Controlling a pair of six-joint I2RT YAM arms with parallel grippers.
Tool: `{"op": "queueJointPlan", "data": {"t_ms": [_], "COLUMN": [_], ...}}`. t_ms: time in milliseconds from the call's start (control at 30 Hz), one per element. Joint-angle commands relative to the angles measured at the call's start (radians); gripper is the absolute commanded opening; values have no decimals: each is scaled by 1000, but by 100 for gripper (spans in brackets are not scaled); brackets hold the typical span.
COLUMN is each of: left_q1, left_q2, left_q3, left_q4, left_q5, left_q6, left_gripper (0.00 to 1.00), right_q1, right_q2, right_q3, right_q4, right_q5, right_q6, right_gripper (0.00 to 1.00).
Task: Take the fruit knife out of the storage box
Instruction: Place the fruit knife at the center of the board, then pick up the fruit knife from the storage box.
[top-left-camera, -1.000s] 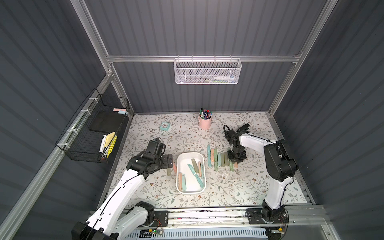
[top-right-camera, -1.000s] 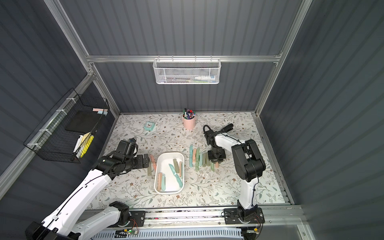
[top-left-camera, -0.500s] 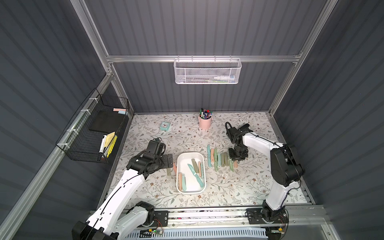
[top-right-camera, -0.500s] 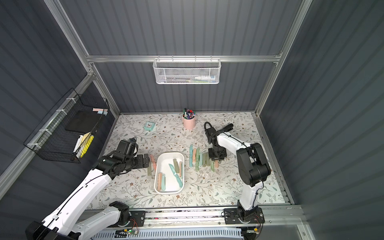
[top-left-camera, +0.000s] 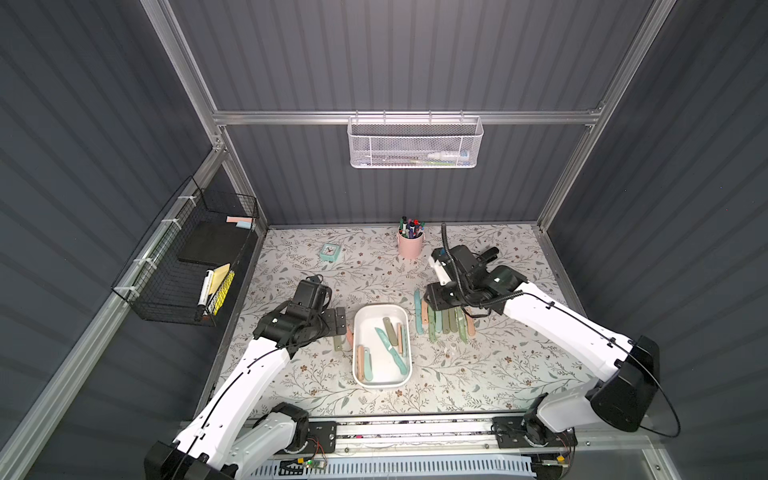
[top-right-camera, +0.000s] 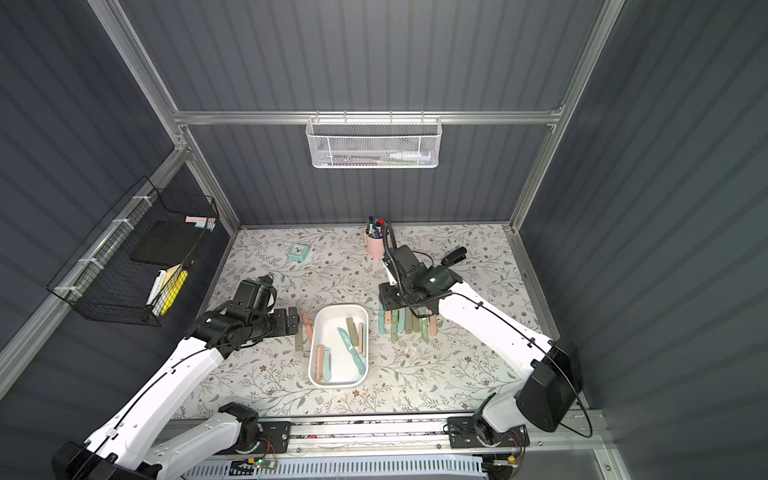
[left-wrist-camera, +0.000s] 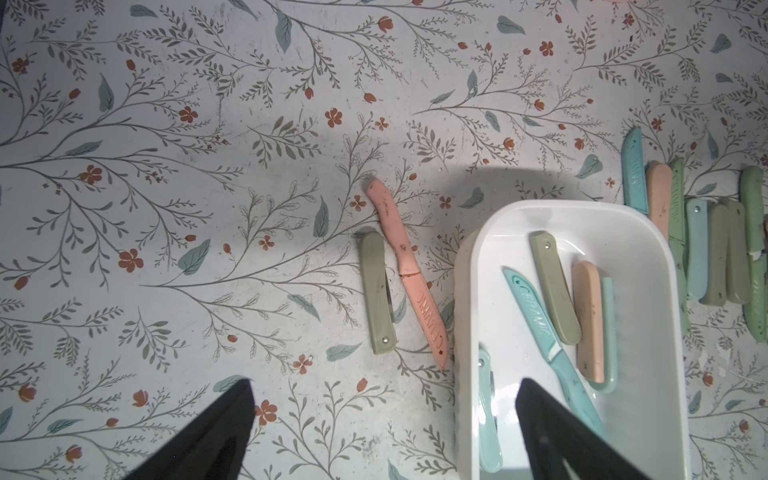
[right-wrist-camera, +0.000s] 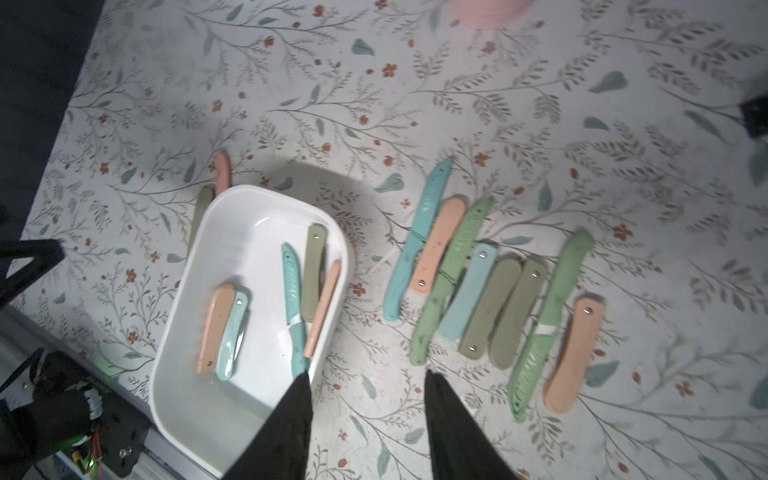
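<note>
Top left view: six pastel plastic fruit knives lie in the white rounded plastic storage box, so the job looks unfinished. In a top view, a row of knives rests outside at its three o'clock. The left gripper and right gripper both gape, empty.

Left arm: extended forward, wrist low and roughly level. Left gripper points toward the robot's right; in the left wrist view the jaws stand wide apart.

Right arm: elbow raised on the outer side, forearm reaching forward and inward. Right gripper points downward; in the right wrist view its fingers are parted, less widely than the left's.
</note>
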Motion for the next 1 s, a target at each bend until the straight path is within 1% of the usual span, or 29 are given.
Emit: {"op": "queueJointPlan", "data": {"t_ms": [0, 133, 233, 367, 533, 700, 967], "left_q1": [0, 0, 1, 2, 2, 1, 2], "left_q2": [-8, -16, -19, -22, -28, -31, -25], "left_q3": [2, 1, -2, -1, -3, -3, -1], "left_q4": [-6, -8, -9, -11, -14, -14, -9], "left_q5": [-9, -12, -9, -13, -15, -18, -12], "left_q6": [6, 6, 3, 2, 1, 1, 0], "left_gripper": [99, 99, 99, 99, 99, 99, 99], "right_q1": [75, 135, 184, 233, 241, 243, 247], "right_q2": [103, 240, 355, 497, 661, 750, 795], "right_q3": [34, 123, 227, 349, 476, 526, 523], "right_q4": [54, 24, -58, -141, -261, -319, -344], "right_q5": [-78, -139, -128, -108, -53, -79, -77], "right_q6": [-6, 18, 17, 28, 75, 72, 76], "right_gripper": [50, 53, 56, 56, 54, 50, 50]}}
